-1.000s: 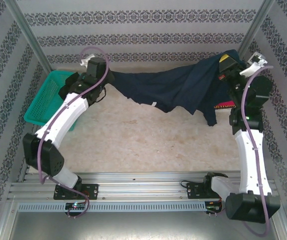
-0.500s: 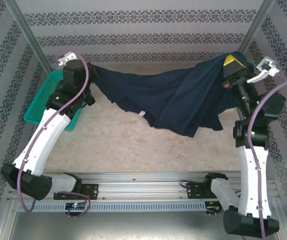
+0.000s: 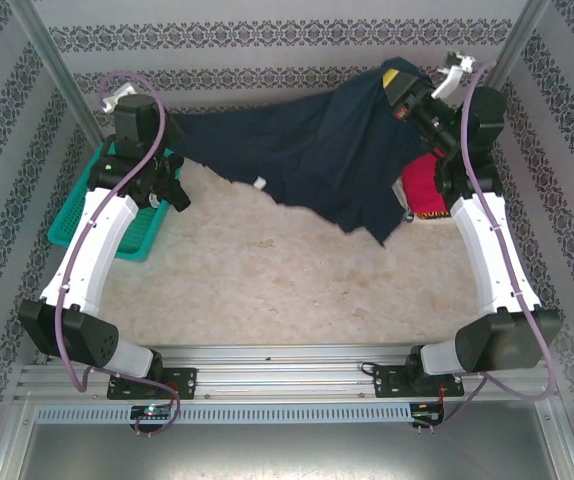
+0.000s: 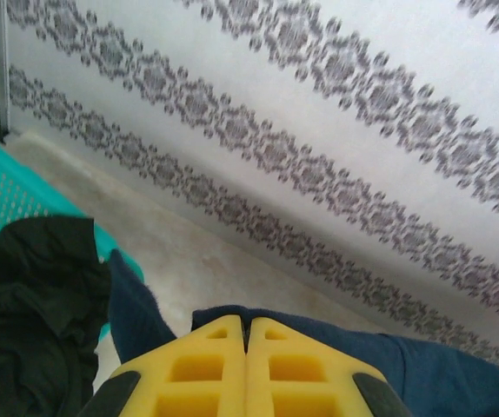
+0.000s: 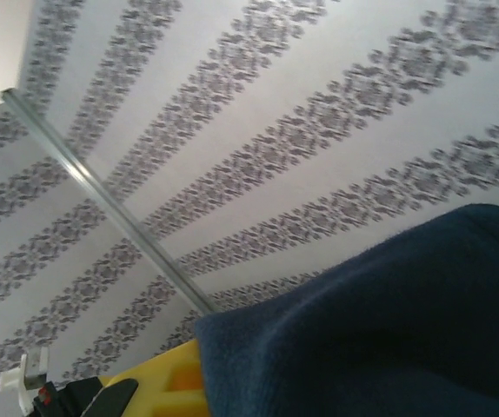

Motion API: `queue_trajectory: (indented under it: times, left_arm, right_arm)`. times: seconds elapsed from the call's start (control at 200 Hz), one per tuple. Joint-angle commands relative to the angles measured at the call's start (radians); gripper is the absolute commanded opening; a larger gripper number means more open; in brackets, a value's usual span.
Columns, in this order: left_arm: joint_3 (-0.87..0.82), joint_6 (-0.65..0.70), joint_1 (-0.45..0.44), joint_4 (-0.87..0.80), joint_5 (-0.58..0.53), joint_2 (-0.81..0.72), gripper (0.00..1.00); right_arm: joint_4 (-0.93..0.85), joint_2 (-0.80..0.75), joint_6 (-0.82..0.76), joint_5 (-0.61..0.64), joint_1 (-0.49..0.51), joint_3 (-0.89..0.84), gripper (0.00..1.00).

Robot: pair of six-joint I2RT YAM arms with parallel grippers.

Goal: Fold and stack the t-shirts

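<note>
navy t-shirt (image 3: 317, 165) hangs stretched in the air between the two arms over the far side of the table (image 3: 267, 280), with only the red one folded so far. left gripper (image 4: 246, 328) has its yellow fingers pressed together on the shirt's edge; right gripper (image 3: 399, 85) is under draped navy cloth, so can't tell how its jaws stand. red t-shirt (image 3: 422, 190) lies folded by the right arm and black t-shirt (image 4: 32, 287) sits in the teal basket (image 4: 6, 204), so the navy and black folds plus the stacking look left to do.
</note>
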Motion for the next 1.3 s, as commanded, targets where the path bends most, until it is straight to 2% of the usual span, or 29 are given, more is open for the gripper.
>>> queue_trajectory:
  times: [0.0, 0.12, 0.275, 0.38, 0.485, 0.605, 0.799, 0.974, 1.094, 1.134, 1.184, 1.244, 1.294]
  left_arm:
    - [0.045, 0.045, 0.014, -0.025, -0.023, -0.067, 0.00]
    - [-0.047, 0.024, 0.016, -0.055, -0.040, -0.137, 0.00]
    - [-0.271, -0.040, 0.016, -0.087, 0.002, -0.250, 0.00]
    - [-0.446, -0.106, 0.014, -0.114, 0.096, -0.301, 0.00]
    - [-0.605, -0.169, 0.012, -0.105, 0.211, -0.296, 0.00]
    - [-0.721, -0.202, -0.010, -0.045, 0.277, -0.249, 0.00]
    - [-0.761, -0.195, -0.024, -0.062, 0.267, -0.233, 0.00]
    - [-0.797, -0.180, -0.024, -0.092, 0.234, -0.235, 0.00]
    - [-0.806, -0.171, -0.023, -0.113, 0.254, -0.224, 0.00]
    - [-0.807, -0.170, -0.024, -0.127, 0.257, -0.231, 0.02]
    - [-0.806, -0.169, -0.024, -0.153, 0.241, -0.252, 0.07]
    - [-0.800, -0.164, -0.024, -0.184, 0.200, -0.290, 0.20]
    - [-0.787, -0.155, -0.023, -0.206, 0.162, -0.320, 0.28]
  right_arm:
    - [0.076, -0.028, -0.065, -0.011, 0.013, 0.075, 0.00]
    - [0.045, -0.066, -0.110, 0.032, -0.003, -0.038, 0.00]
    - [0.031, -0.129, 0.011, -0.010, -0.073, -0.327, 0.00]
    - [-0.035, -0.176, 0.028, 0.023, -0.087, -0.534, 0.00]
    - [-0.059, -0.138, 0.034, 0.022, -0.089, -0.646, 0.00]
    - [-0.069, -0.028, 0.002, 0.067, -0.090, -0.658, 0.01]
    - [-0.063, 0.147, -0.020, 0.125, -0.105, -0.613, 0.03]
    - [-0.056, 0.310, -0.073, 0.104, -0.109, -0.467, 0.08]
    - [-0.105, 0.376, -0.099, 0.090, -0.112, -0.341, 0.15]
    - [-0.111, 0.370, -0.092, 0.099, -0.113, -0.335, 0.20]
    - [-0.083, 0.334, -0.062, 0.137, -0.114, -0.377, 0.20]
    - [-0.045, 0.266, -0.029, 0.189, -0.114, -0.462, 0.22]
    - [-0.038, 0.195, -0.019, 0.230, -0.114, -0.535, 0.25]
